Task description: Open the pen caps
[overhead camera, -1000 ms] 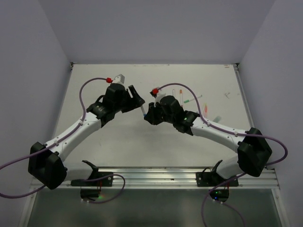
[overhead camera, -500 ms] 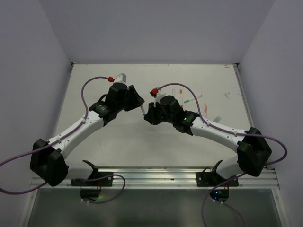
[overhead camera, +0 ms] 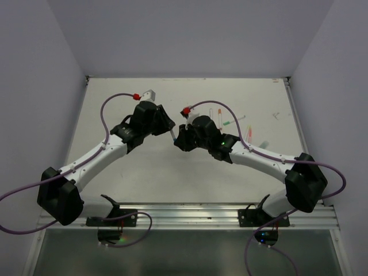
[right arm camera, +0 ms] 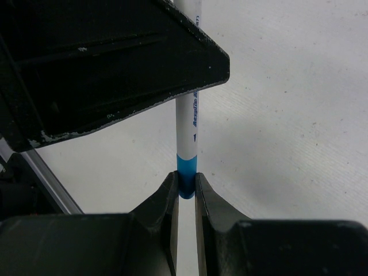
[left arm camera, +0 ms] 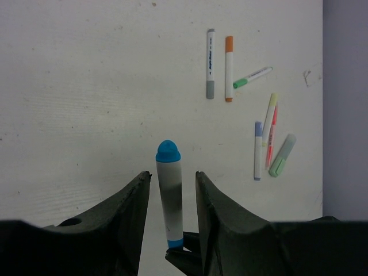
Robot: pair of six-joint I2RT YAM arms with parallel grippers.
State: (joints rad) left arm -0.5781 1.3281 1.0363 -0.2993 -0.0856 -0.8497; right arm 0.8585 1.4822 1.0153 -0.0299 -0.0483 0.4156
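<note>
A white pen with blue ends (left arm camera: 171,195) is held between the two arms above the table. My right gripper (right arm camera: 186,175) is shut on its lower blue end (right arm camera: 187,178); in the top view that gripper (overhead camera: 178,138) sits at centre. My left gripper (left arm camera: 172,173) straddles the white barrel, open, with a narrow gap showing on each side. The rounded blue tip (left arm camera: 168,152) pokes out beyond the left fingertips. The other capped pens lie on the table at the far right: grey (left arm camera: 210,63), orange (left arm camera: 229,68), green (left arm camera: 252,77), yellowish (left arm camera: 270,112), purple (left arm camera: 257,150), mint green (left arm camera: 282,155).
The loose pens form a cluster right of the right wrist (overhead camera: 233,122). White walls (overhead camera: 46,86) close in the table on the left, right and back. A metal rail (overhead camera: 190,215) runs along the near edge by the arm bases.
My left gripper has stayed by the held pen and its jaws have narrowed around the barrel. The right gripper has stayed put, still gripping the pen.
</note>
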